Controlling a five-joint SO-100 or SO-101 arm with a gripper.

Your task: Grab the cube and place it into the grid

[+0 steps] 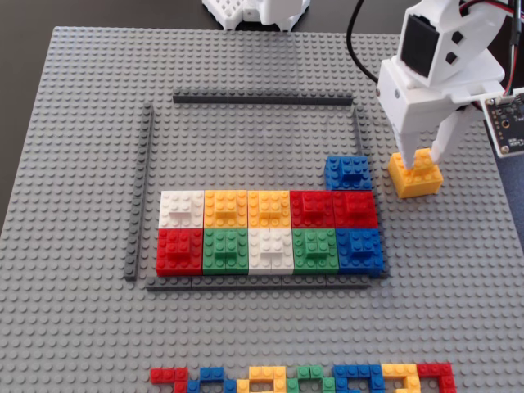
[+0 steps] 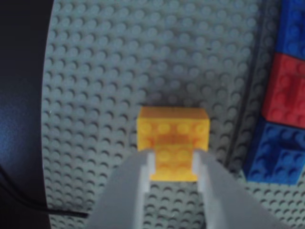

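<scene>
White claw (image 1: pixel 421 154) grips studded square cube (image 1: pixel 415 173) (raised top brick) — outside grid (image 1: pixel 358 131).

The fixed view is bright and sharp, with soft shadows on the grey baseplate (image 1: pixel 82 327). The wrist view is dim and blurry, darkest along its left edge.

In the fixed view we see the gripper (image 1: pixel 422 155) straddling the raised top of the cube (image 1: pixel 416 174), which sits on the grey baseplate (image 1: pixel 82 327) just right of the grid (image 1: pixel 152 147), near a blue block (image 1: pixel 348 172).
</scene>
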